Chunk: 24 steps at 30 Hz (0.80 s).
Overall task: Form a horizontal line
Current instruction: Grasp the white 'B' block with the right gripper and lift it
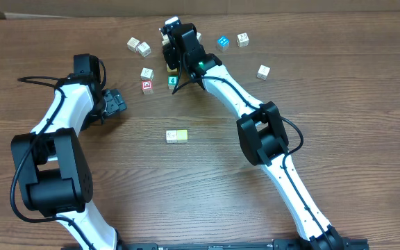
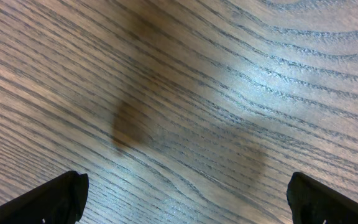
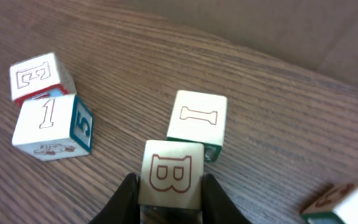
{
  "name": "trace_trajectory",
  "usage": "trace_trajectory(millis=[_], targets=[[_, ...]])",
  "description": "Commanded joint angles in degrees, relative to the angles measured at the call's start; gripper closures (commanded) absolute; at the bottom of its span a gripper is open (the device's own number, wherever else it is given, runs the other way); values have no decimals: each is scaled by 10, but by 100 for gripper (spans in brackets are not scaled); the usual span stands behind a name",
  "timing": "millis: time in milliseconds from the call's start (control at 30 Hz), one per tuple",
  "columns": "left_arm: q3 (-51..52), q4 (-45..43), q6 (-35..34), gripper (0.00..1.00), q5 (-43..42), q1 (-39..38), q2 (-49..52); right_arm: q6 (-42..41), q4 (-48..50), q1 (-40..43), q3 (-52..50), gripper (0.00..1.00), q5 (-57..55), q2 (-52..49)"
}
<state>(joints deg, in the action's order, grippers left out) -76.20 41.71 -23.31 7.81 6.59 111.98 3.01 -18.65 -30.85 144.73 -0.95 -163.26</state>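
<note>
Cube (image 3: 169, 177) of smooth matt wood, table (image 2: 229, 93) of grained, faintly shiny wood.

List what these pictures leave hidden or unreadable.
- Overhead: the B cube, held in the right gripper, is covered by that arm.
- Right wrist: frame edge cuts the corner cube; letters unreadable.
- Overhead: lettering on the loose cube is too small.
- Left wrist: fingers of the left gripper are cut by the bottom edge.

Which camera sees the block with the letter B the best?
The right wrist view. The B block is big and close, its letter clear, pinched between the jaws. In the overhead view the right gripper covers it, so you can't pick it out. The left wrist view shows just the wooden table.
</note>
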Motion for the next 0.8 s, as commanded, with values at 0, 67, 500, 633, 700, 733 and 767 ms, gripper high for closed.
trace_trajectory(millis=[0,67,500,633,700,733,767], targets=[[1,0,15,0,7,-2,2,-1,1,-3,5,82,-7,0],[1,0,15,0,7,-2,2,-1,1,-3,5,82,-7,7],[1,0,15,1,7,-2,2,-1,-34,-1,5,82,-7,115],[1,0,15,0,7,-2,2,-1,-101,0,5,80,-7,174],[1,0,15,0,7,-2,2,-3,-150,0,5,80,-7,205],[1,0,15,0,7,-2,2,-10,-177,0,5,80,-7,221],[1,0,15,0,7,-2,2,-27,-218,0,5,77,-7,246]])
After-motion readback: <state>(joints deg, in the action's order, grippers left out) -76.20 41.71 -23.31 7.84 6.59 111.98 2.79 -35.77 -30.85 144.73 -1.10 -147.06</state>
